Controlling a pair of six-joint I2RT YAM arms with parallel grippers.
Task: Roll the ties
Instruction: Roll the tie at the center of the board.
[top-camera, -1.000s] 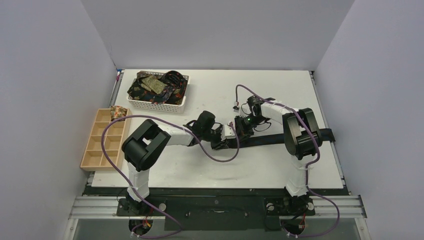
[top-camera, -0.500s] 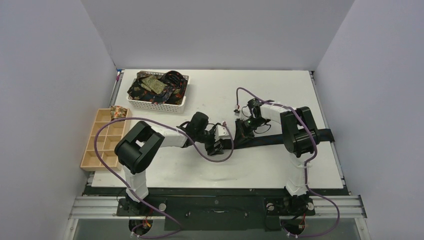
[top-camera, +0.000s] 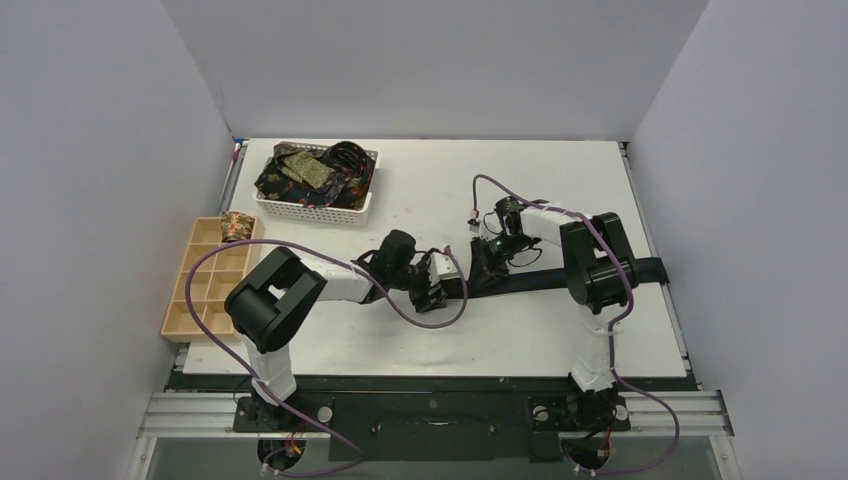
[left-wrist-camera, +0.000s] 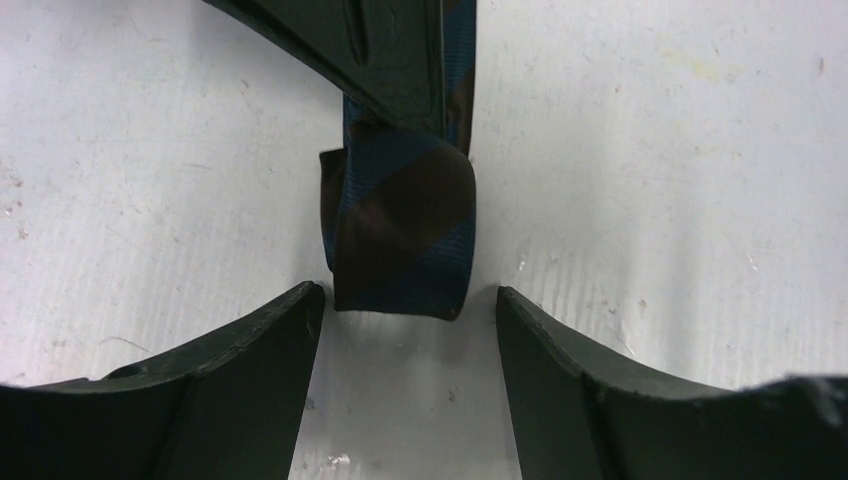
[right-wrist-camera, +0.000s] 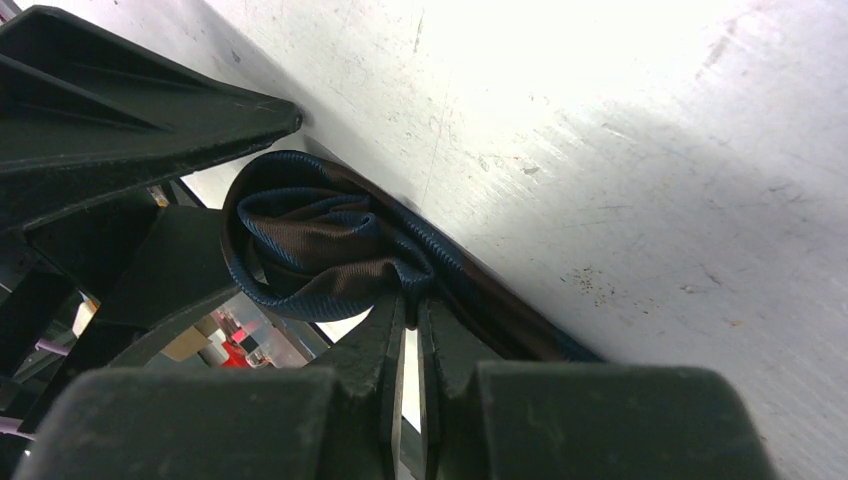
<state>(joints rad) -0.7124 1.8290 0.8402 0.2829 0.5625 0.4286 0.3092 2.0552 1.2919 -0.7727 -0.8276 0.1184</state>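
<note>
A long dark blue and brown striped tie (top-camera: 545, 278) lies flat across the table from the right edge to the middle. Its left end is curled into a small loose roll (right-wrist-camera: 310, 250). My right gripper (right-wrist-camera: 412, 305) is shut on the fabric at the base of that roll, in the top view (top-camera: 478, 268) just right of centre. In the left wrist view the tie's folded end (left-wrist-camera: 400, 230) lies just ahead of my left gripper (left-wrist-camera: 410, 295), which is open and empty; its fingers (left-wrist-camera: 260, 340) straddle the end without touching it. That gripper also shows in the top view (top-camera: 437, 290).
A white lattice basket (top-camera: 318, 210) at the back left holds several patterned ties (top-camera: 310, 172). A pale wooden compartment tray (top-camera: 210, 280) stands at the left edge with one small patterned roll (top-camera: 236, 224) in its far corner. Purple cables loop over both arms.
My left gripper has drawn back a little toward the left, away from the tie's curled end. My right gripper has stayed shut on the tie with almost no movement.
</note>
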